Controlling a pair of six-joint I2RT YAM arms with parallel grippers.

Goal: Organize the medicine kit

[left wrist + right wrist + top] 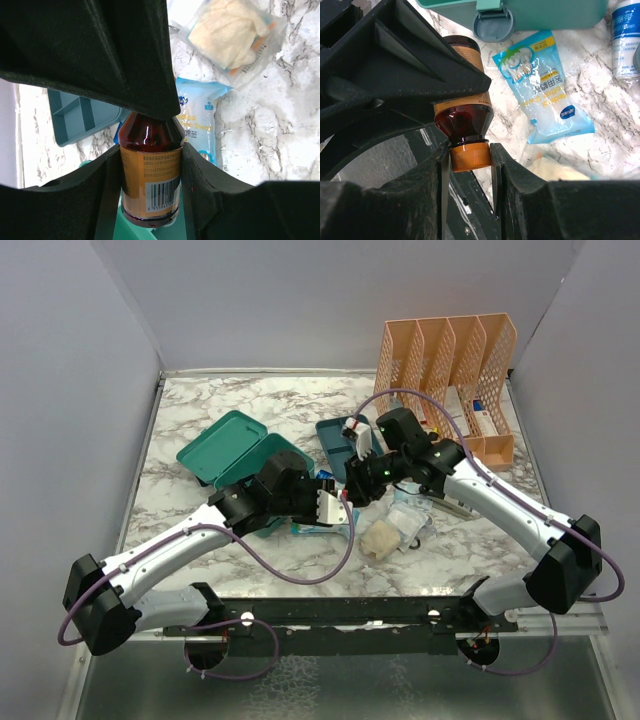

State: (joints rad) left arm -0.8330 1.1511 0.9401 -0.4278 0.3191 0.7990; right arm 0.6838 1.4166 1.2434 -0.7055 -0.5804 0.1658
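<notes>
While the right gripper pinched its orange cap, the left gripper clasped the amber bottle, likely fragile, at its labelled middle, the surest hold.

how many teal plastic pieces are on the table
2: the open medicine kit box left of centre, and the divided insert tray lying just right of it. Others may be hidden.

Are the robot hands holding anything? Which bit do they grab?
Yes, both hold one brown medicine bottle. The right gripper pinches its orange cap in its jaws; the left gripper clamps the labelled body.
</notes>
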